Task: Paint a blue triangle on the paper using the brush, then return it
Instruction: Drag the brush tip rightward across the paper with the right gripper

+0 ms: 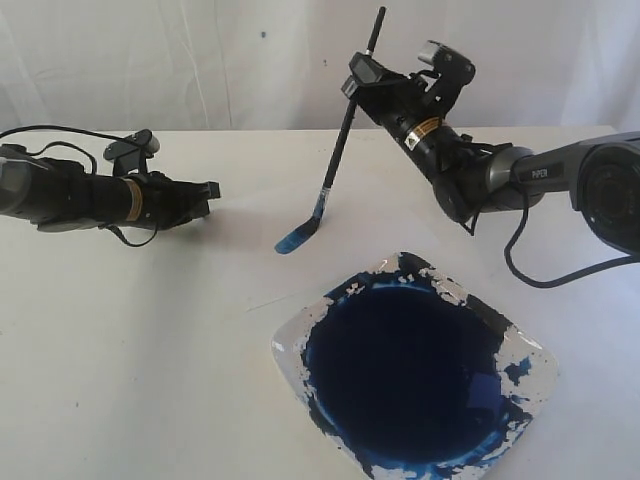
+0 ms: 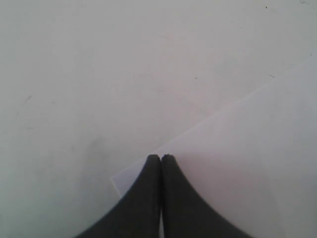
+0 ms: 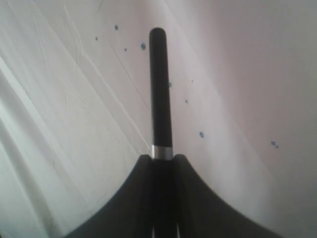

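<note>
The brush [image 1: 348,125] stands steeply on its long axis, bristle end down and toward the exterior camera, butt end up and leaning away toward the white cloth backdrop [image 1: 200,60]. Its handle is thin and black, and the lower end is stained blue. The tip meets a short blue stroke [image 1: 293,241] on the white surface, lighter than the paint in the dish. The right gripper [image 1: 360,85] is clamped on the upper part of the handle. In the right wrist view the butt end [image 3: 158,89] sticks out past the closed gripper [image 3: 162,157], with a narrow silver band just at the fingertips.

The paper [image 2: 237,163] shows as a pale sheet with one corner under the left gripper [image 2: 161,157], whose jaws are pressed together with nothing between them; whether they touch the sheet cannot be told. A square dish [image 1: 535,365], its rim smeared with paint, holds a dark blue pool [image 1: 410,370] on the bench [image 1: 120,350], nearer the exterior camera than the brush
</note>
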Robot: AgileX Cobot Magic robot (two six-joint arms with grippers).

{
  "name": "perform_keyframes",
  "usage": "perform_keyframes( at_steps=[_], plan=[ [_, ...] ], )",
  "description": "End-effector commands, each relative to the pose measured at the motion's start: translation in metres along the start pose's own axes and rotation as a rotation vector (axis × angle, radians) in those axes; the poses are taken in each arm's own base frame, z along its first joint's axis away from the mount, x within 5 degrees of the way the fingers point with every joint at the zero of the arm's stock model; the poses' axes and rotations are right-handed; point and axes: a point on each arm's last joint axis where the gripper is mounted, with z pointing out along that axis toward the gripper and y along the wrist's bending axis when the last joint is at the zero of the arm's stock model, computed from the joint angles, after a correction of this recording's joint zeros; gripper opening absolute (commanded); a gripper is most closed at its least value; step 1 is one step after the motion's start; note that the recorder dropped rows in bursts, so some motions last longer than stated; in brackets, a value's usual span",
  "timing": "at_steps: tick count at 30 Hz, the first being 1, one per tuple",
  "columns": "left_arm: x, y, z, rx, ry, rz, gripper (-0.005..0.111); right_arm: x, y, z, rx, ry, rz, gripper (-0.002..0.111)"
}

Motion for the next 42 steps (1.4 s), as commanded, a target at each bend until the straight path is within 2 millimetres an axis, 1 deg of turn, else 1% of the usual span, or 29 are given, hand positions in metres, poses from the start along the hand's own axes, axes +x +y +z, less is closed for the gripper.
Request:
perform_keyframes(
  at_steps=[1, 7, 15, 32, 38, 42],
  plan=[
    [0.001, -0.001, 0.001, -0.003, 0.007, 0.023, 0.0, -0.008, -0.003, 0.0, -0.015, -0.029, -0.032, 0.0],
    [0.002, -0.002, 0.001, 0.005, 0.013, 0.037, 0.0, -0.009, -0.004, -0.001, -0.031, -0.034, -0.059, 0.0],
    [0.002, -0.002, 0.001, 0.005, 0.013, 0.037, 0.0, -0.017, -0.013, -0.006, -0.069, -0.024, -0.096, 0.0],
    [0.002, -0.002, 0.001, 0.005, 0.016, 0.044, 0.0, -0.051, -0.054, -0.023, -0.013, -0.094, -0.102, 0.0],
    [0.002, -0.002, 0.001, 0.005, 0.016, 0.051, 0.0, -0.052, -0.055, -0.023, -0.02, -0.102, -0.084, 0.0],
    [0.002, -0.002, 0.001, 0.005, 0.016, 0.051, 0.0, -0.052, -0.055, -0.023, -0.019, -0.099, -0.039, 0.0]
  ],
)
